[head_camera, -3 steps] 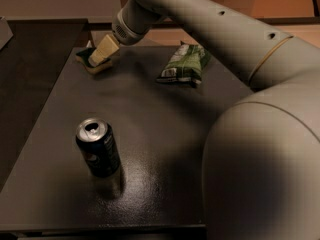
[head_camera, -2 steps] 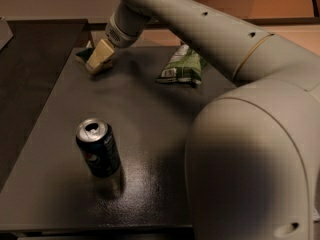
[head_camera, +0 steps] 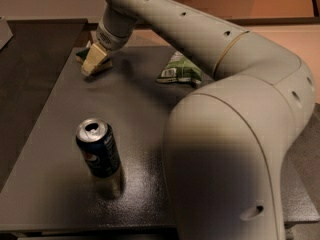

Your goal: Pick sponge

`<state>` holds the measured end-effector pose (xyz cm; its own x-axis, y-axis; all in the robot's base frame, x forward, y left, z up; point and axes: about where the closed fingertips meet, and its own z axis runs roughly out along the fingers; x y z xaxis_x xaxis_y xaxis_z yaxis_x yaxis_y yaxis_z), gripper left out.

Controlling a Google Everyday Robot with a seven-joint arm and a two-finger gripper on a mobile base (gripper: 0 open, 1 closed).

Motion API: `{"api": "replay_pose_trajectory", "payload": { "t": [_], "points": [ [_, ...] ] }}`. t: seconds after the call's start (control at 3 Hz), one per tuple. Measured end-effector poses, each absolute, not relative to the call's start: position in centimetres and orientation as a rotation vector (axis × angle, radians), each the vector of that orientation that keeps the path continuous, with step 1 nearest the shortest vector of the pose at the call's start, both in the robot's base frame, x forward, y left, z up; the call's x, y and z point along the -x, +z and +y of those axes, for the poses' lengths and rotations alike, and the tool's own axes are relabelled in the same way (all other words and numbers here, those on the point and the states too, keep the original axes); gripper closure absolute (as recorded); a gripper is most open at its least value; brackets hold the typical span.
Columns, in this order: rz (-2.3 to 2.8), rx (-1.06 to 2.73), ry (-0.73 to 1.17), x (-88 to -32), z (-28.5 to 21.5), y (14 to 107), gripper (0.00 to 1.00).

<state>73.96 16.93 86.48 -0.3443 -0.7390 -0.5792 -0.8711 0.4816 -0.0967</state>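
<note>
The sponge (head_camera: 81,54) lies at the far left corner of the dark table (head_camera: 55,119). Only a bit of its dark green top shows; the rest is hidden behind the gripper. My gripper (head_camera: 93,64) is down at the sponge, right on its near right side, with its pale tip close to the table top. My big pale arm reaches to it from the lower right and fills much of the view.
A blue soda can (head_camera: 98,148) stands upright near the front left of the table. A green-and-white snack bag (head_camera: 179,70) lies at the back middle, right of the gripper. The table's left edge runs close to the sponge.
My arm's elbow has swung left and covers less of the right side. The gripper has stayed at the sponge in the far left corner.
</note>
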Motion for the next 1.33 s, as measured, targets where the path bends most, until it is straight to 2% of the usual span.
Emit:
{"api": "replay_pose_trajectory", "payload": {
  "t": [0.67,1.33],
  "points": [
    [2.183,1.379,0.271,-74.63,17.93,84.98,0.0],
    [2.174,1.403,0.259,-75.33,18.41,84.91,0.41]
  ]
}}
